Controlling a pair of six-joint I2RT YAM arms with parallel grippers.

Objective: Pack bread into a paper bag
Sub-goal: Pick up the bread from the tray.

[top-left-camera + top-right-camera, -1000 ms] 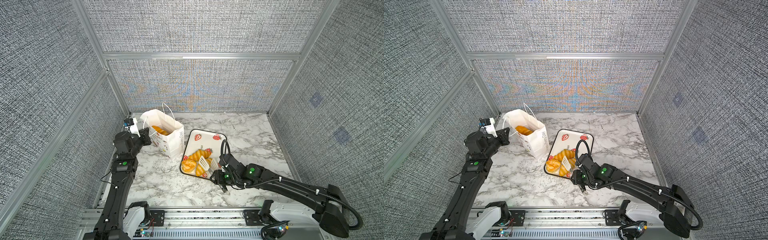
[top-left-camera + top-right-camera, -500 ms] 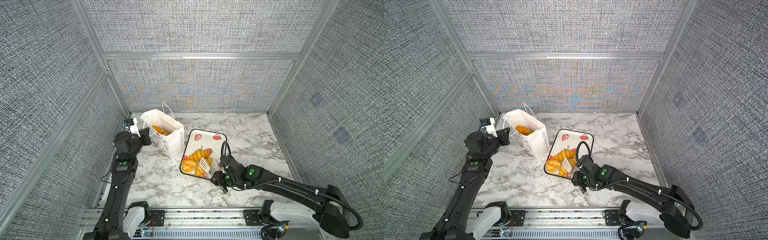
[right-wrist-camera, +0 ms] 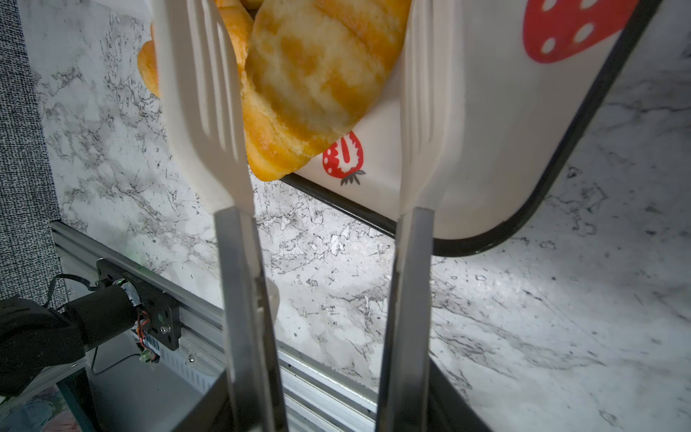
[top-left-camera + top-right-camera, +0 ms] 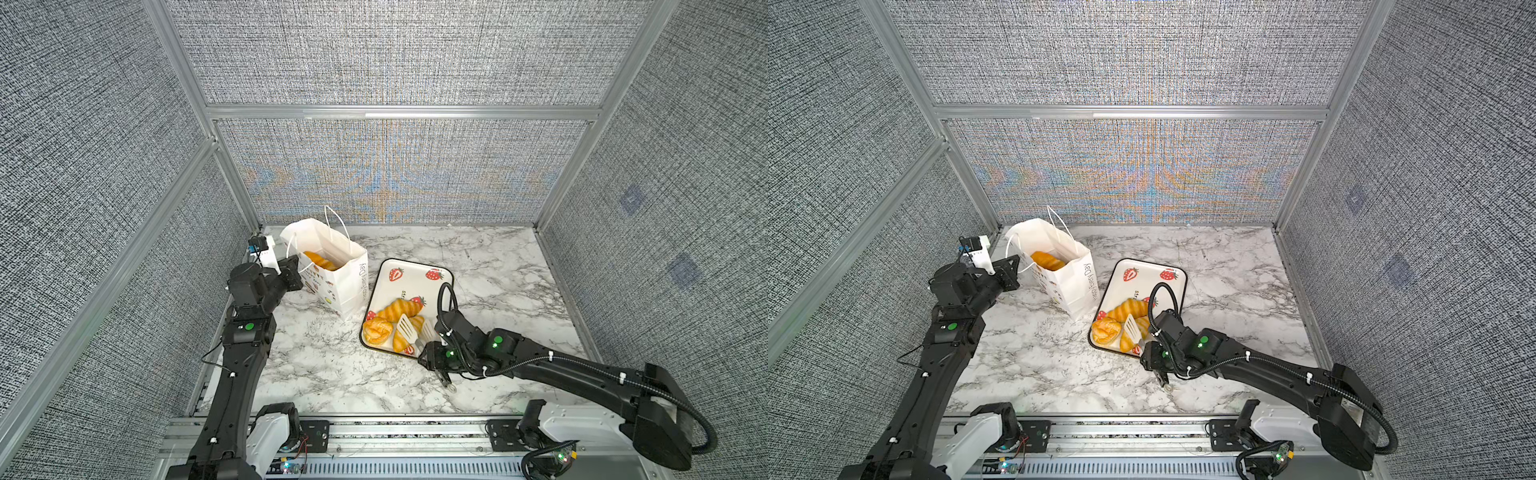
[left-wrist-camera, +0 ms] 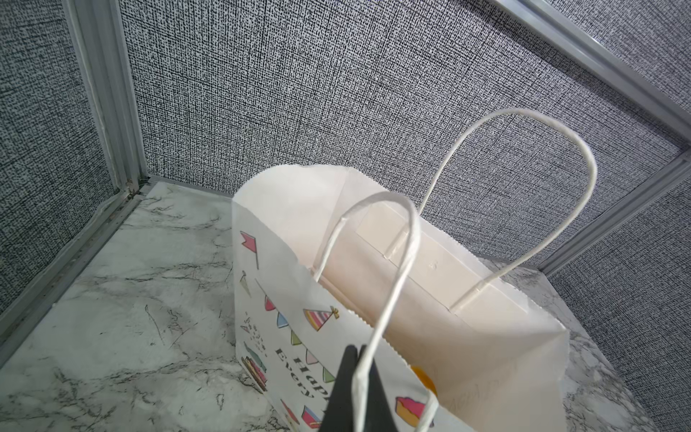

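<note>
1. The left gripper [image 4: 293,272] sits at the left of the marble table [image 4: 332,374]. Its black fingers [image 5: 346,377] are pressed together on the near cord handle [image 5: 396,284] of the paper bag [image 4: 345,286], with the cord pinched between them.
2. The paper bag stands upright near the back-left corner with its mouth open and its far handle arched free. Lettering and small coloured pictures show on its side.
3. One golden pastry [image 4: 320,261] lies inside the bag and shows in both top views.
4. The strawberry-print tray [image 4: 411,270] has a black rim and lies just right of the bag. Its far half is bare.
5. Three pastries [image 4: 399,308] are grouped at the tray's near end.
6. The tongs [image 4: 405,328] have white slotted blades on metal arms. The blades stand apart, one on each side of the nearest pastry [image 3: 318,74] – whether they press on it cannot be told.
7. The right gripper [image 4: 428,349] is low at the tray's near corner, its fingers closed on the tongs' metal arms.
</note>
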